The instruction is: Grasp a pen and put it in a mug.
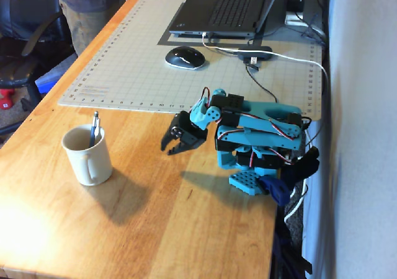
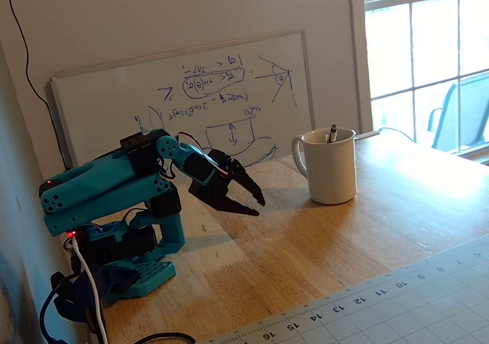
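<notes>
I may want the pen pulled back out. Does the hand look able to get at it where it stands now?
Probably yes. The pen stands in the mug with its tip above the rim, and bare table lies between mug and the open, empty hand. Little of the pen shows to grip, though.

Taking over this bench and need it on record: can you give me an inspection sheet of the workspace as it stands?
Surface: wooden table, cutting mat on the far part.
Job's things: pen stands in the mug, tip end up; mug upright.
Clutter: laptop and mouse on the mat.
Hand: hand open, empty, low over the table, apart from the mug.
Cables: white cable across the mat; wires at the arm's base.
Surroundings: whiteboard against the wall, window, a person standing by the table.
</notes>
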Tool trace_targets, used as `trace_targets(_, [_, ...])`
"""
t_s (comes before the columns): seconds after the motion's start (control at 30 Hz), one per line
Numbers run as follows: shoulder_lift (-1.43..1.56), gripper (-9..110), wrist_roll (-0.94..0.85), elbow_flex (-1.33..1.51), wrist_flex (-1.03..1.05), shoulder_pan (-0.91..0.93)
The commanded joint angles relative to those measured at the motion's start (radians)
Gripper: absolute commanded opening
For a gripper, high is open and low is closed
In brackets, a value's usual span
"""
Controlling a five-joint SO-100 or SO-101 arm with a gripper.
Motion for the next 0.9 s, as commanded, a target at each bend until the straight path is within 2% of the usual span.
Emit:
trace_targets(0.0, [0.028,2,-0.005,-0.018,0.084,-0.005])
trace_targets(0.27, [0.061,2,-0.006,-0.018,0.192,-0.005])
trace_targets(0.87, [0.061,2,-0.003,-0.017,0.196,0.005])
